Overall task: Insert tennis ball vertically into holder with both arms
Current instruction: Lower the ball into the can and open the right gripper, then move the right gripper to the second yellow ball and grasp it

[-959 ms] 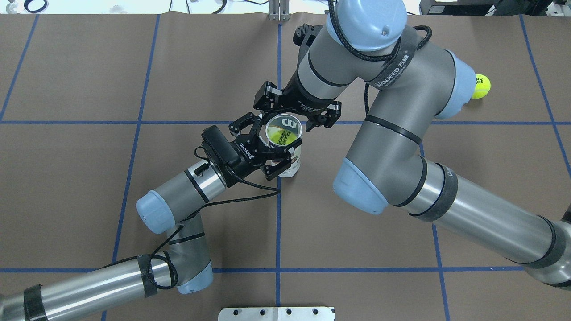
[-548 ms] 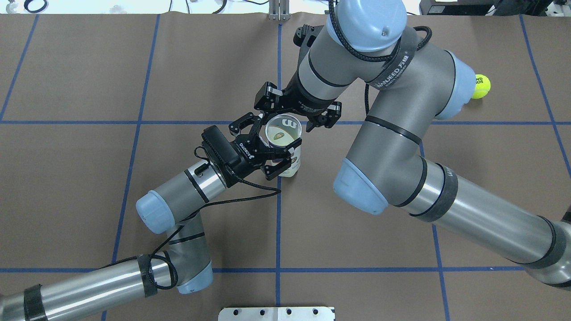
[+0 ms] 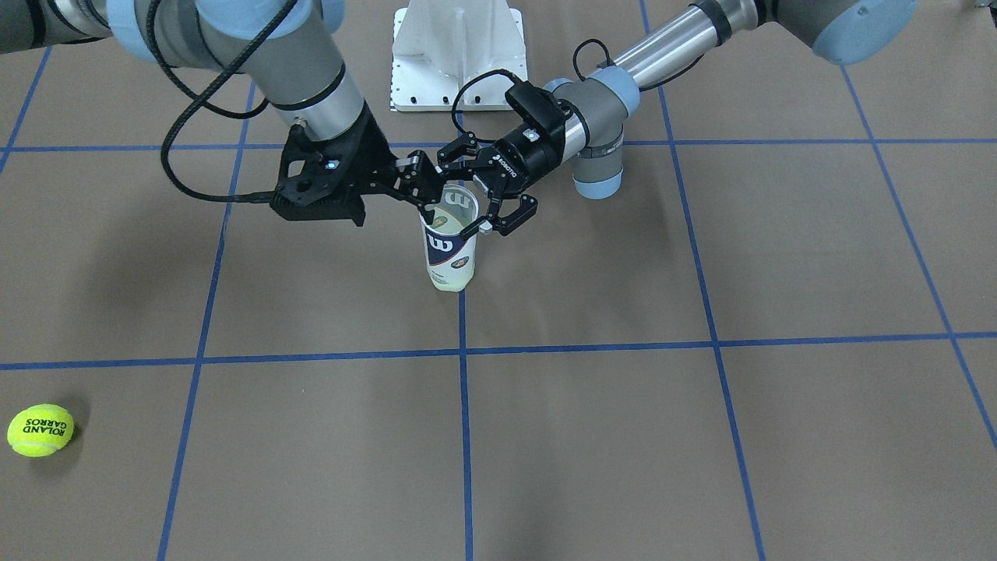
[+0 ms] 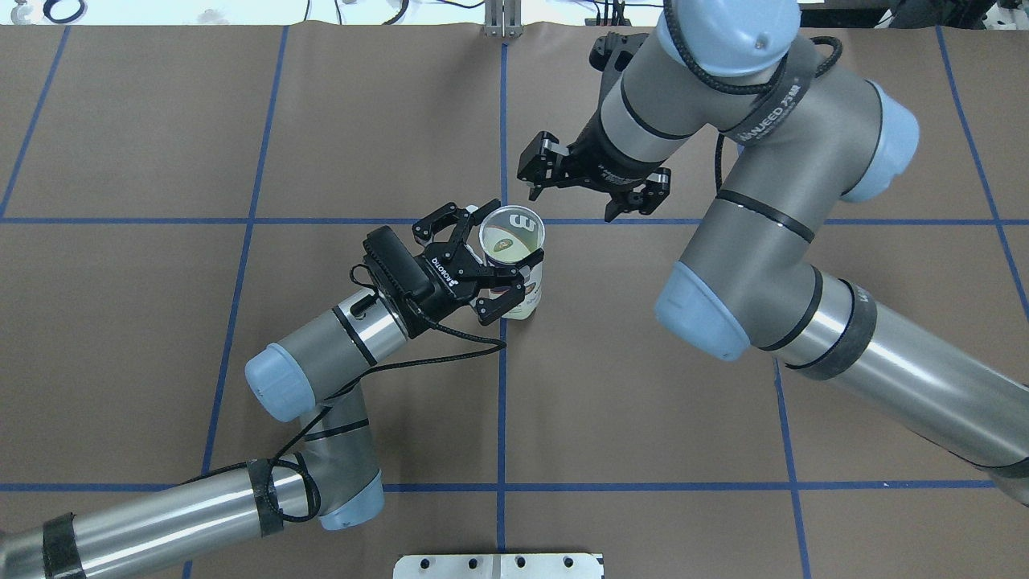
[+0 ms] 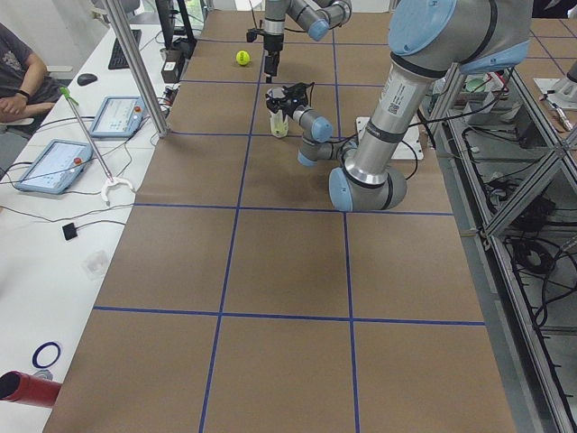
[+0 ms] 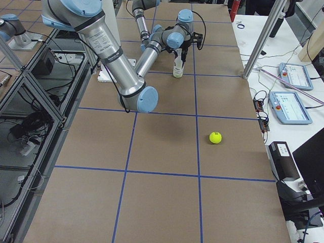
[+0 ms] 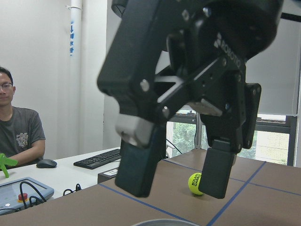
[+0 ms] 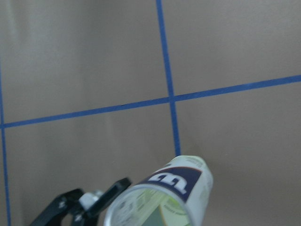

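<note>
The holder [image 4: 531,277], a clear can with a navy "W" label, stands upright near the table's middle, also in the front view [image 3: 450,251] and right wrist view [image 8: 175,190]. A yellow tennis ball [image 4: 508,244] lies at its bottom. My left gripper [image 4: 494,254] is around the holder near its rim, one finger on each side [image 3: 477,201]. My right gripper [image 4: 591,189] is open and empty, raised and off to the right of the holder's mouth; the left wrist view shows its open pads [image 7: 178,179]. A second tennis ball [image 3: 40,429] lies loose far off on the robot's right [image 6: 215,137].
A white mounting plate [image 3: 456,54] sits at the robot's base [image 4: 498,565]. Blue tape lines grid the brown table cover. A side table with tablets [image 5: 54,162] and a seated person [image 7: 19,127] are beyond the table's far edge.
The ball dropped from the holder's mouth to its bottom. My right gripper then moved away to the right, open. My left gripper stayed on the holder.
</note>
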Action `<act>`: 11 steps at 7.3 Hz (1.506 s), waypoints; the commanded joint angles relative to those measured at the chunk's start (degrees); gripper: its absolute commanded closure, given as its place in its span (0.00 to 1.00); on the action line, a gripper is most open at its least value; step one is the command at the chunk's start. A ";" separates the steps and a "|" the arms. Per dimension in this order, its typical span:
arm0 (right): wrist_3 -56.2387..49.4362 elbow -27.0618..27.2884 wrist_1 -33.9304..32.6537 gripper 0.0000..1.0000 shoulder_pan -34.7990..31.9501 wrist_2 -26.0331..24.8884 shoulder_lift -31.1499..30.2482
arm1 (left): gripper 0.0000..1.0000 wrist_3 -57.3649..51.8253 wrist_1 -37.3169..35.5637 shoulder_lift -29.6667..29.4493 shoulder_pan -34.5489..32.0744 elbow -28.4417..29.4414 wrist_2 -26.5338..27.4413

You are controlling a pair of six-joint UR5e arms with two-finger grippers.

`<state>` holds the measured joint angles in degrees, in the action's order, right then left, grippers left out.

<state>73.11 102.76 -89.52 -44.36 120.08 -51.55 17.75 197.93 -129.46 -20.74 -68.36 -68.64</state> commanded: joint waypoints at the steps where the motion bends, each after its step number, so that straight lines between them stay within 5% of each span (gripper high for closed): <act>1: -15.28 -2.10 0.31 0.02 -8.86 1.72 -7.13 | 0.13 0.00 0.00 0.09 0.00 -0.02 0.00; 3: -28.41 -12.70 0.66 0.02 -17.22 4.36 -7.69 | 0.13 0.00 0.00 0.09 0.00 0.07 0.00; 6: -35.04 -28.45 16.07 0.02 -22.07 4.19 -10.22 | 0.12 0.00 0.09 0.27 0.00 -0.02 0.00; 9: -36.81 -35.14 21.64 0.02 -21.21 -2.37 -10.77 | 0.12 0.00 0.09 0.35 -0.09 -0.10 0.00; 11: -36.64 -39.29 25.71 0.03 -20.51 -2.49 -10.77 | 0.12 0.00 0.18 0.35 -0.09 -0.10 0.00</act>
<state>36.53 65.74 -65.83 -65.35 118.08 -62.29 17.75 198.08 -129.13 -20.83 -68.46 -68.64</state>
